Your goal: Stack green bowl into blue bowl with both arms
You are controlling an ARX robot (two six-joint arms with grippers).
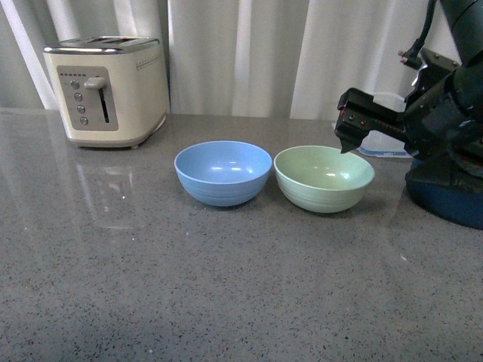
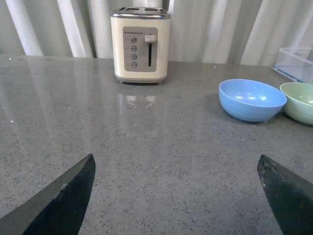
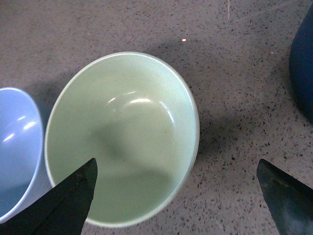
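Note:
The blue bowl [image 1: 223,172] and the green bowl [image 1: 324,177] stand upright side by side on the grey counter [image 1: 226,286], nearly touching, both empty. My right gripper [image 1: 349,130] hovers open just above the green bowl's right rim. In the right wrist view, the open right gripper [image 3: 176,161] spans that rim, with one finger over the green bowl [image 3: 122,137] and the other over bare counter; the blue bowl [image 3: 17,147] shows at the edge. My left gripper [image 2: 175,157] is open over bare counter, well short of the blue bowl [image 2: 252,99] and the green bowl [image 2: 299,101].
A cream toaster [image 1: 106,90] stands at the back left, against the white curtain. A dark navy pot [image 1: 449,197] sits under the right arm, close to the green bowl. A clear plastic box [image 2: 296,63] lies behind the bowls.

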